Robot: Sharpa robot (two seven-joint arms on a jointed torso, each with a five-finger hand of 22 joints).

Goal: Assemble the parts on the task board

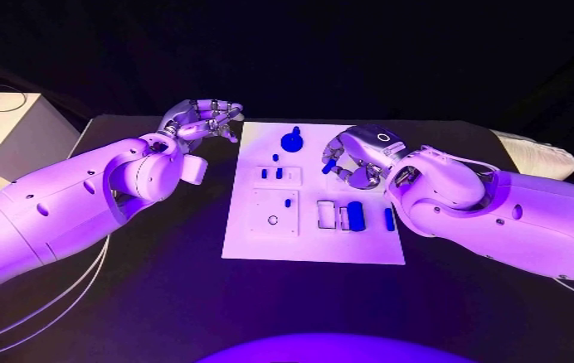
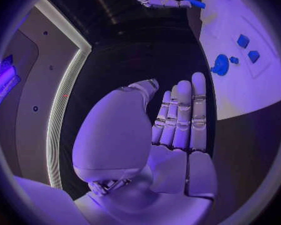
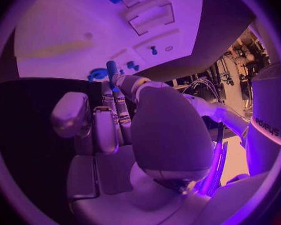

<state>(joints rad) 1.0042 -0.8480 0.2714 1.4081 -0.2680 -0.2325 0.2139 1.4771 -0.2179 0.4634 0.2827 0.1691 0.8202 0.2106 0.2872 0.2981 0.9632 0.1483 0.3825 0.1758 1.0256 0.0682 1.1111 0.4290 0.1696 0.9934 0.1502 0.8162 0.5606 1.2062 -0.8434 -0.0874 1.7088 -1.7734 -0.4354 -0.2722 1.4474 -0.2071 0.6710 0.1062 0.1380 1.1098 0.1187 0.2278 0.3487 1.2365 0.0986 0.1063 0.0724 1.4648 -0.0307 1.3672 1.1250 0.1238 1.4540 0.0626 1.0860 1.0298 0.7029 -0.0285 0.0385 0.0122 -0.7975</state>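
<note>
The white task board point(image 1: 313, 239) lies mid-table. On it sit a round blue part point(image 1: 292, 141), four short blue pegs point(image 1: 271, 173), a blue block point(image 1: 355, 215) and a thin blue bar point(image 1: 390, 219). My right hand point(image 1: 359, 157) hovers over the board's right middle and pinches a blue peg point(image 1: 329, 166) at its fingertips; the right wrist view shows this peg point(image 3: 112, 69) upright near the round part point(image 3: 98, 75). My left hand point(image 1: 203, 123) hangs beside the board's far left corner, over the black table. Its fingers point(image 2: 181, 115) are stretched out side by side and hold nothing.
A pale box point(image 1: 30, 131) stands at the table's far left edge and a whitish object point(image 1: 532, 154) at the far right. Cables point(image 1: 60, 297) trail over the front left of the table. Recessed slots point(image 1: 325, 214) sit beside the blue block.
</note>
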